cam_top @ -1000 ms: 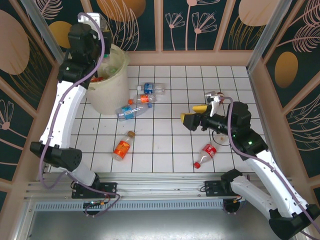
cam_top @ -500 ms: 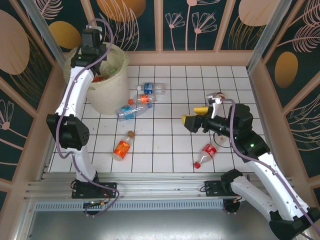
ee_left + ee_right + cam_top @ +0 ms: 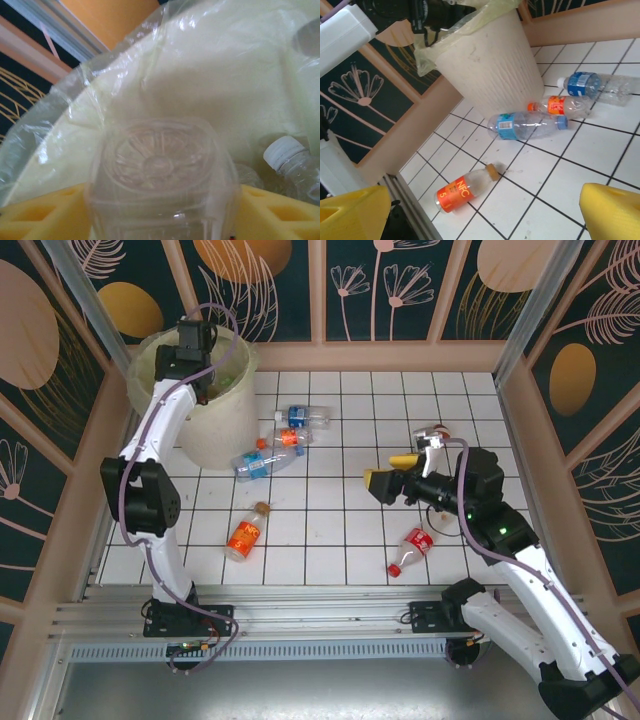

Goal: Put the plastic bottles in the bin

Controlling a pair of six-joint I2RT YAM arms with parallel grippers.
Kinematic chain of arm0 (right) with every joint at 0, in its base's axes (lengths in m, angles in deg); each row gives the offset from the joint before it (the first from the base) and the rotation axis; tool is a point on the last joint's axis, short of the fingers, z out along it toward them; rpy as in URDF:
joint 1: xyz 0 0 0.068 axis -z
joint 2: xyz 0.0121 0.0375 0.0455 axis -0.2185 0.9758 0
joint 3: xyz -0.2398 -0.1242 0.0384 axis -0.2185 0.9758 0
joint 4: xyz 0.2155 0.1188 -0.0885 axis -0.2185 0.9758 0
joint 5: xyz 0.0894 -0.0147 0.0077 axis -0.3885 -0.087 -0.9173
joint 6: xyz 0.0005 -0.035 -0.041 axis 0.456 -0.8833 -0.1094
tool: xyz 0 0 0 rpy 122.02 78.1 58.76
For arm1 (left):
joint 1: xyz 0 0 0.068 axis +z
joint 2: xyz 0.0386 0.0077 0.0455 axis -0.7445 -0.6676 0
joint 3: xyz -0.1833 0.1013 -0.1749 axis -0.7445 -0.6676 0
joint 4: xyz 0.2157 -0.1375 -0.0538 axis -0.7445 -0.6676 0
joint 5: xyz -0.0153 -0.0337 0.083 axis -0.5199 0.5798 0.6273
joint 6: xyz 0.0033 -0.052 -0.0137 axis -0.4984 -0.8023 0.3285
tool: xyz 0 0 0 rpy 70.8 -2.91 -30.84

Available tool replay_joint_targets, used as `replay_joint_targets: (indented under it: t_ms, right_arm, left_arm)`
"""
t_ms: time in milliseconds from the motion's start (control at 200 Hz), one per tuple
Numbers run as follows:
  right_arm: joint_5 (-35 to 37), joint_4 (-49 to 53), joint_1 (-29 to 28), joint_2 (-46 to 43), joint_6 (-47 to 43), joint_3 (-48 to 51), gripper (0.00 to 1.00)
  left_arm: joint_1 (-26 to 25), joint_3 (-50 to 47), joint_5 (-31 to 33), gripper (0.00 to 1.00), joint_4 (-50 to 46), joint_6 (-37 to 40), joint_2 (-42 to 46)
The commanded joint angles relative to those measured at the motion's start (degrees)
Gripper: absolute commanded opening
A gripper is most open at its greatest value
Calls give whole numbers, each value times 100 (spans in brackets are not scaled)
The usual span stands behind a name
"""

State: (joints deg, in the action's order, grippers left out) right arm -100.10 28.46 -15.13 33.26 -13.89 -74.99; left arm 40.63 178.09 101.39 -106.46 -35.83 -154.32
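I have the left gripper reached over the rim of the bin, so that whatever leaves it falls inside and not onto the tiles. A clear bottle sits base-forward between its yellow pads, with the pale bag that lines the bin straight ahead and below. The pads flank the bottle closely, but from this close I cannot tell whether they are pressing it or have let go. I'd judge this is the drop. Down to the right of the gripper, inside the bag, lies a white-capped bottle, so the landing spot is partly taken, though there looks to be room.

The right gripper hangs over the tiled table with its jaws spread wide and nothing between them. I take it that it is held back so the two arms do not meet at the bin. Ahead of it, by the foot of the bin, a blue-labelled bottle, an orange-labelled bottle and a blue-capped bottle lie close together. Nearer to it, low and to the left, is an NFC bottle. A red-labelled bottle lies just behind it, beside its arm. Only the crowding in that cluster would hamper a pick.
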Motion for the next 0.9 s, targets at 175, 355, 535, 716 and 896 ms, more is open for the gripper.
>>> replay_joint_targets:
  t_ms: [175, 355, 535, 716, 896]
  right_arm:
    - [1646, 785, 31, -5, 842, 92, 98]
    - [2765, 1443, 31, -4, 1709, 320, 99]
    - [3460, 2114, 21, 155, 2334, 549, 99]
    - [4015, 2736, -97, 304, 2987, 845, 99]
    - [4125, 2764, -144, 370, 3436, 1197, 99]
  left_arm:
    - [19, 487, -222, 97, -586, -661, 172]
    - [19, 333, -595, 99, -717, -1116, 716]
    - [19, -455, -2256, 99, -344, -2028, 1908]
    - [10, -2612, -5434, 99, 1606, -3003, 3433]
    - [-192, -4210, -7385, 99, 3327, -4117, 4199]
